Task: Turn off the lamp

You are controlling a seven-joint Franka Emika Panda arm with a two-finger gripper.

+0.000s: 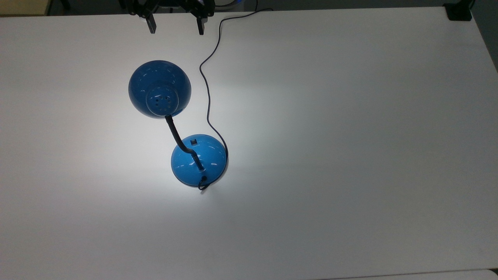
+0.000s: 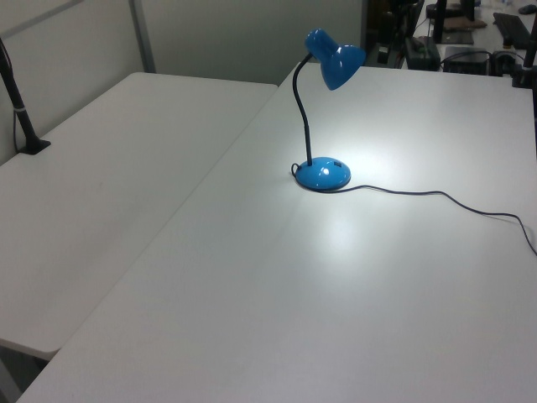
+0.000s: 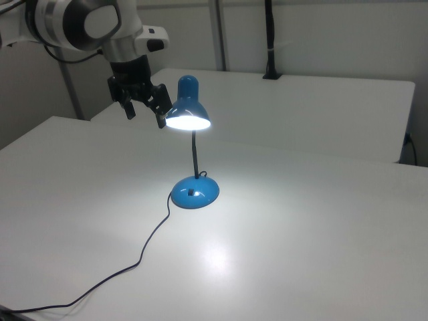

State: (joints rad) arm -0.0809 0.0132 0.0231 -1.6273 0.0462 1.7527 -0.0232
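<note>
The blue lamp stands on the white table (image 1: 350, 155), lit, with a bright pool of light around its base. Its domed shade (image 1: 159, 88) (image 2: 338, 61) (image 3: 186, 110) hangs on a black gooseneck (image 1: 177, 137) over the round base (image 1: 199, 160) (image 2: 323, 175) (image 3: 194, 190). A small black switch (image 1: 193, 142) (image 3: 190, 194) sits on the base. My gripper (image 1: 176, 25) (image 3: 145, 110) is open at the top view's upper edge, well above the table and beside the shade, holding nothing.
The lamp's thin black cord (image 1: 208, 85) (image 2: 445, 197) (image 3: 134, 264) runs from the base across the table toward the arm's side. A second white table (image 2: 101, 168) adjoins. A black post (image 2: 21, 117) is clamped at its far edge.
</note>
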